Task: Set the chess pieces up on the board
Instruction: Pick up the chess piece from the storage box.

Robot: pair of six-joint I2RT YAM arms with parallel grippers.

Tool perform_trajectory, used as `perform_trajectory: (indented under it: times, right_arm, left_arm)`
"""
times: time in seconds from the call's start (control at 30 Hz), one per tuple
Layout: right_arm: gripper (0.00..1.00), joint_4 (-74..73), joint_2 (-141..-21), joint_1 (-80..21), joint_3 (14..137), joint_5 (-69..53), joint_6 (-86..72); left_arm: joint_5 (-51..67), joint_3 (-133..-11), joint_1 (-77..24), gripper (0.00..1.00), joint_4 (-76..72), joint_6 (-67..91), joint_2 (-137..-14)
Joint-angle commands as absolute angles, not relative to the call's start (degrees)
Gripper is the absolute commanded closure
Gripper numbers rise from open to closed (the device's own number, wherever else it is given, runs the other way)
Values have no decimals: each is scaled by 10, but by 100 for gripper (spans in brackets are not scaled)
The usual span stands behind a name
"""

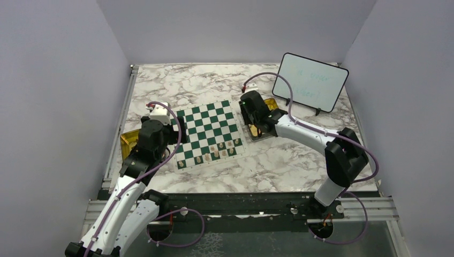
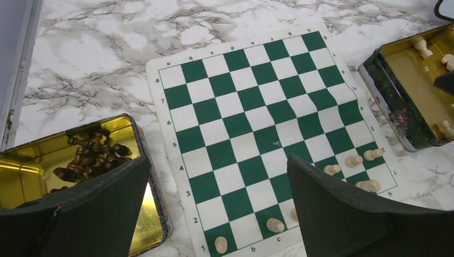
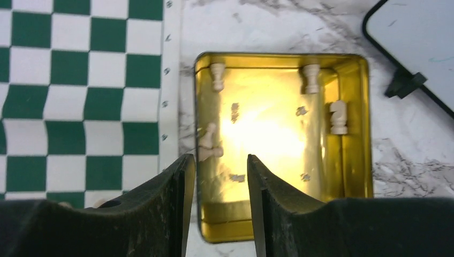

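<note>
Right claw (image 3: 217, 163) hangs partly apart and empty over the gold tin (image 3: 365, 160), apparently fetching a cream piece (image 3: 207, 143). Next it should lower around that left-wall piece and close. Left claw (image 2: 214, 160) gapes wide, empty.

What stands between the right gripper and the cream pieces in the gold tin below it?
Nothing visible does. The right gripper hangs open above the lidless gold tin, and the cream pieces lie uncovered on its floor.
</note>
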State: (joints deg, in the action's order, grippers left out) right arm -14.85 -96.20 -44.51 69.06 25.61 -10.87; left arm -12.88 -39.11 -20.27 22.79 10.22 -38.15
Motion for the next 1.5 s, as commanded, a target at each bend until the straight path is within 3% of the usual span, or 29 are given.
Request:
perform_trajectory:
  times: [0.0,0.4,0.73,1.47]
  right_arm:
    - [54,-85,-975,-389,701,265,-72]
    - [58,-24,-1095,-286,755,244,-55]
    - [63,42,-1145,-269,752,229,-25]
    - [63,55,-1184,-247,773,195,-19]
  left_arm:
    - [-115,-388,-205,1,211,100,-375]
    - [-107,-386,-205,1,208,99,-368]
    - [-107,-386,-207,1,207,99,-363]
    - [-112,-386,-207,1,208,98,-366]
